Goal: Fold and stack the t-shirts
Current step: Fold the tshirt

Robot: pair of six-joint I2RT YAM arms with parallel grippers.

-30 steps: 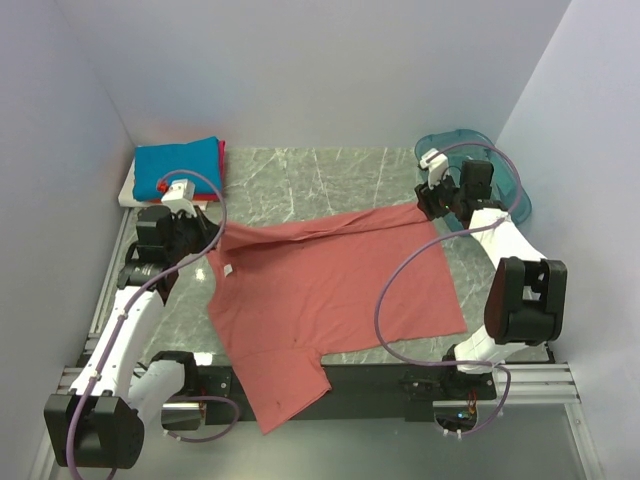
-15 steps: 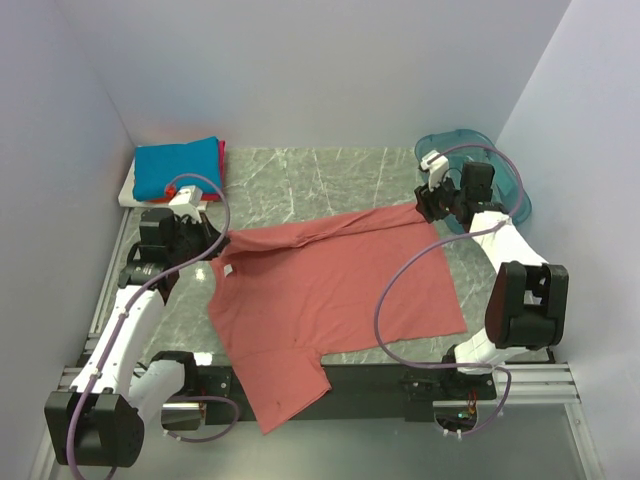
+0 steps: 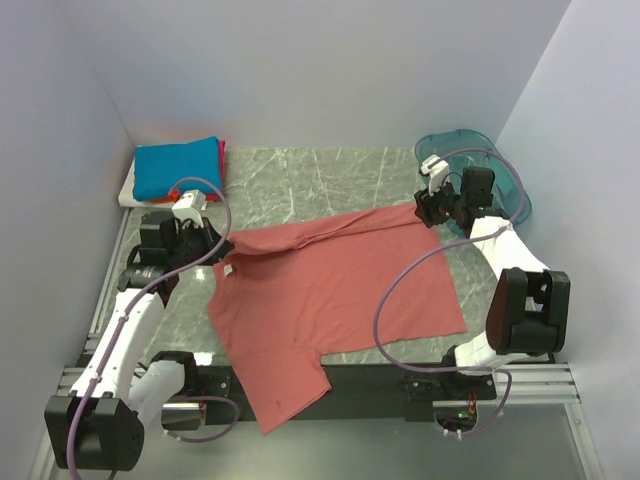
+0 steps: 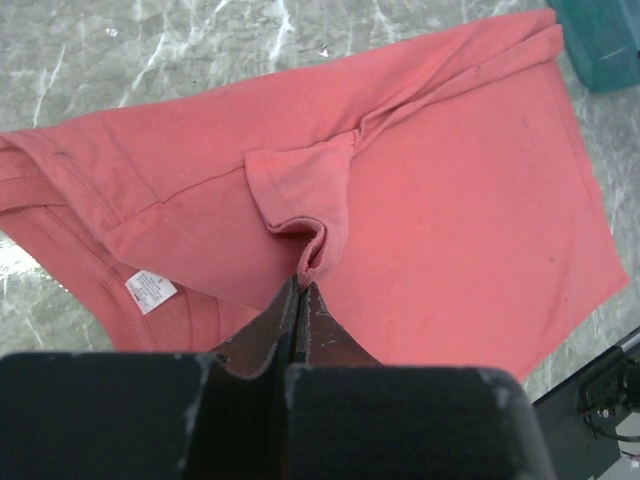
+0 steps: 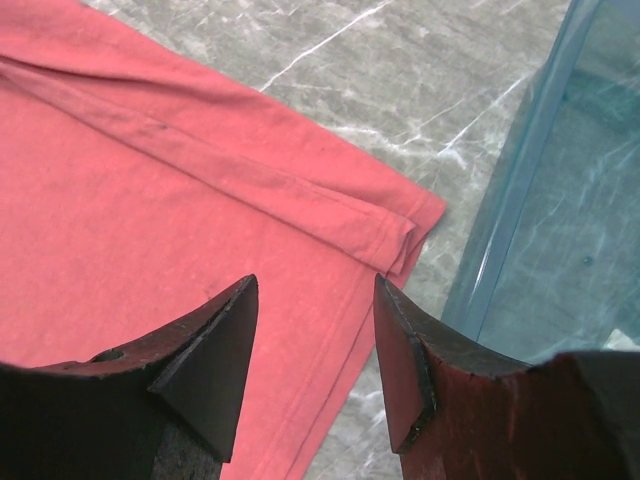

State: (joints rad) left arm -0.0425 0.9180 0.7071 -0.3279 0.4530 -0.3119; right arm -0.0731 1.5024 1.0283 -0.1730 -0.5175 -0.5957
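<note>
A large salmon-pink t-shirt (image 3: 330,290) lies spread on the marble table, its far edge folded over into a narrow band. My left gripper (image 3: 215,245) is shut on a pinch of the shirt (image 4: 312,250) near the collar and label. My right gripper (image 3: 428,208) is open and empty just above the shirt's far right corner (image 5: 400,235). A folded bright blue shirt (image 3: 177,165) tops a stack at the far left, with a red one (image 3: 221,152) and a white one (image 3: 127,193) showing under it.
A translucent teal plastic bin (image 3: 492,170) stands at the far right, right beside my right gripper; it also shows in the right wrist view (image 5: 560,230). The shirt's near sleeve hangs over the table's front edge (image 3: 290,400). Walls close in on both sides.
My left gripper has moved slightly nearer and right with the shirt pinched in it. My right gripper has drifted a little away from the shirt corner.
</note>
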